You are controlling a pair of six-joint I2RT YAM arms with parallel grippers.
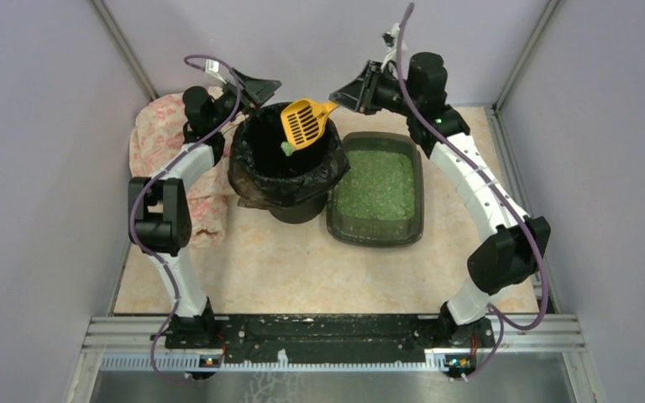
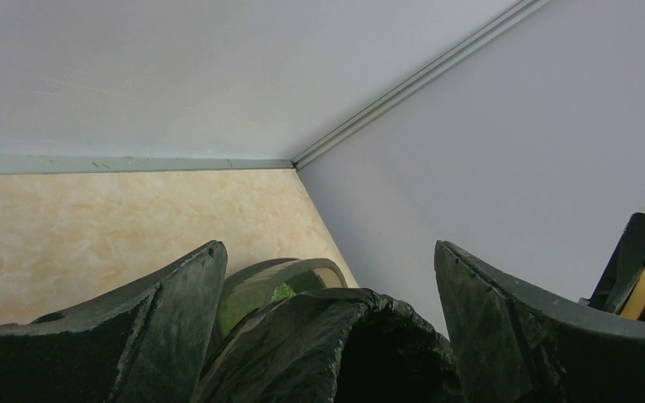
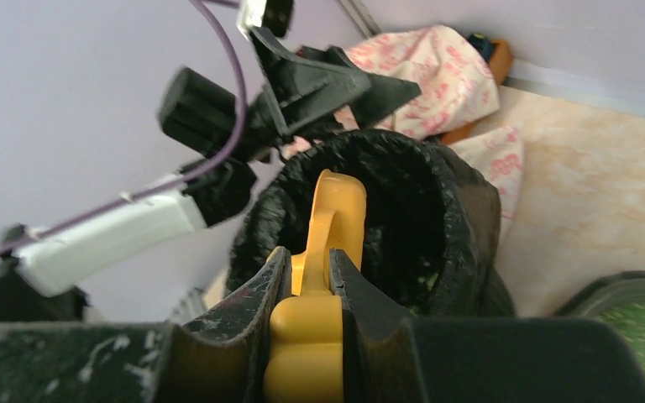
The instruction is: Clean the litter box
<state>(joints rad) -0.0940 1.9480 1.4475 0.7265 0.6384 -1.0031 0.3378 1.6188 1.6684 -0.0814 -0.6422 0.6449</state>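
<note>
Green granules (image 1: 376, 186) fill the litter box (image 1: 374, 238); right fingers (image 3: 250, 304) clamp scoop (image 1: 305, 122) over bin (image 1: 249, 180), left fingers (image 2: 161, 334) spread.

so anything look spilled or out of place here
Nothing looks spilled around the litter box. One green clump clings to the lower edge of the yellow scoop, tilted over the black-bagged bin, not yet dropped. A crumpled floral cloth lies beside the bin.

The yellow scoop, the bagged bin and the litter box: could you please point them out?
yellow scoop (image 1: 305, 123): top external view, on its slotted blade.
bagged bin (image 1: 242, 168): top external view, on the bag's left rim.
litter box (image 1: 376, 238): top external view, on its near wall.
</note>
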